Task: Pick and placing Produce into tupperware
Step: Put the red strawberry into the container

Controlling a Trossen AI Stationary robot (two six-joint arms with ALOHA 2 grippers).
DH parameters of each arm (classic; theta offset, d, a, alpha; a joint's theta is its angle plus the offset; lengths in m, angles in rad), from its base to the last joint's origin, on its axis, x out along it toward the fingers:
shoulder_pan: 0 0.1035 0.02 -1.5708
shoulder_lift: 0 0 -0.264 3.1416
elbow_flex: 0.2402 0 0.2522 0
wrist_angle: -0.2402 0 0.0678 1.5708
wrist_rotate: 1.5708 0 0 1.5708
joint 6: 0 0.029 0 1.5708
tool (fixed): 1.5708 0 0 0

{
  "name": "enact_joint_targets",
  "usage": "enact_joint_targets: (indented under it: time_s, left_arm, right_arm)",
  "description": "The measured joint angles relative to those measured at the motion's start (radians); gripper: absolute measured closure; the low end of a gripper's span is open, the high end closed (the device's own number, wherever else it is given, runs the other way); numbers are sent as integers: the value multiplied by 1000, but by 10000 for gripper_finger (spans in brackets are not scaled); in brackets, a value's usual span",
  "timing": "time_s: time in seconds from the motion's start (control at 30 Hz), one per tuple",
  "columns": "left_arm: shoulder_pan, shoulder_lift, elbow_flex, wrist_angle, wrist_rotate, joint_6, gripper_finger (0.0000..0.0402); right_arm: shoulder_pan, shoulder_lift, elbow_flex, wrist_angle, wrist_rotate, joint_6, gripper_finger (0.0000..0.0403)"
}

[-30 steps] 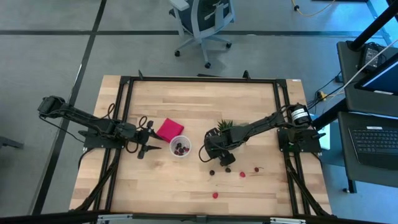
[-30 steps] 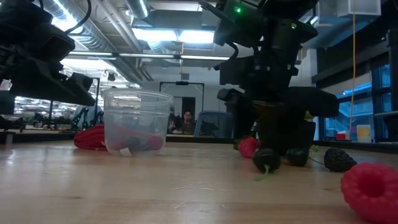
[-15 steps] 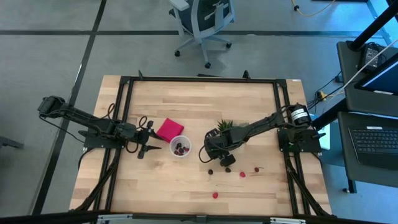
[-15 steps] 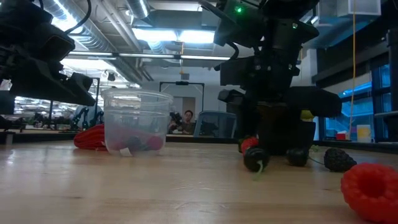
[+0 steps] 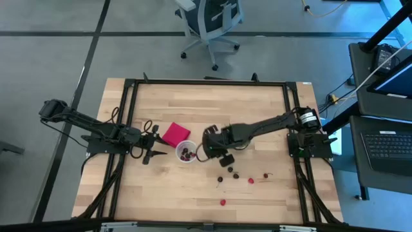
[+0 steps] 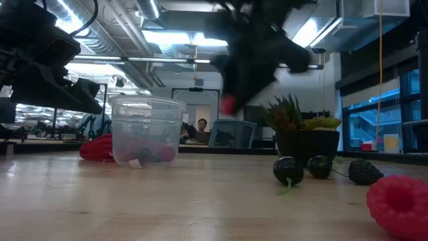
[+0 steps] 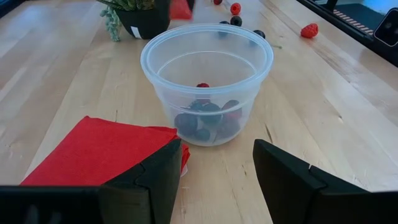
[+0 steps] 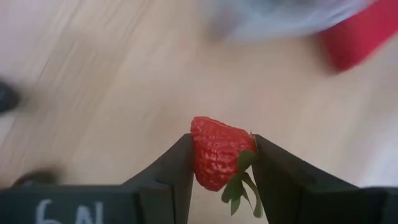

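So right now our right gripper (image 8: 217,163) is clamped on a little strawberry (image 8: 219,151), pinched across its sides with the green leaves poking out toward the fingers, and in the high view that gripper (image 5: 215,143) sits just beside the tub (image 5: 187,153), raised off the surface (image 5: 257,103). From the low camera we can see the red berry (image 6: 229,104) hanging up in the air, about level with the tub's rim. We'd guess this thing weighs next to nothing and is soft and a bit slick, so too much squeeze would bruise it or make it squirt out sideways. Holding it across the fat middle like we do here seems the safest bet; the leafy end is too flimsy to grab. The tub (image 7: 206,87) is thin clear plastic, looks light enough to skid if bumped, and already has a few dark and red berries (image 7: 205,119) in the bottom. Our left gripper (image 7: 214,174) is parked just short of it with its fingers spread apart, holding nothing, next to the red napkin (image 7: 99,149). More fruit is loose on the surface: dark berries (image 6: 288,170) near the potted plant (image 6: 304,134), plus a raspberry (image 6: 398,204) close to the low camera. Those round ones probably roll at a nudge, so we'd come straight down on them.
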Motion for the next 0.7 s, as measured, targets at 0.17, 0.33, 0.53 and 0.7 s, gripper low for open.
enact_joint_targets:
  time_s: [0.17,0.33,0.53,0.7]
  left_arm:
    - [0,0,0,0,-2,0,209]
    - [0,0,0,0,-2,0,209]
    - [0,0,0,0,-2,0,209]
    - [0,0,0,1,-3,0,209]
  right_arm:
    - [-17,-2,132,45,-81,-50,261]
    - [-23,-4,175,152,-196,-81,262]
    - [-24,16,176,259,-199,-108,262]
    - [-23,47,176,313,-203,-109,261]
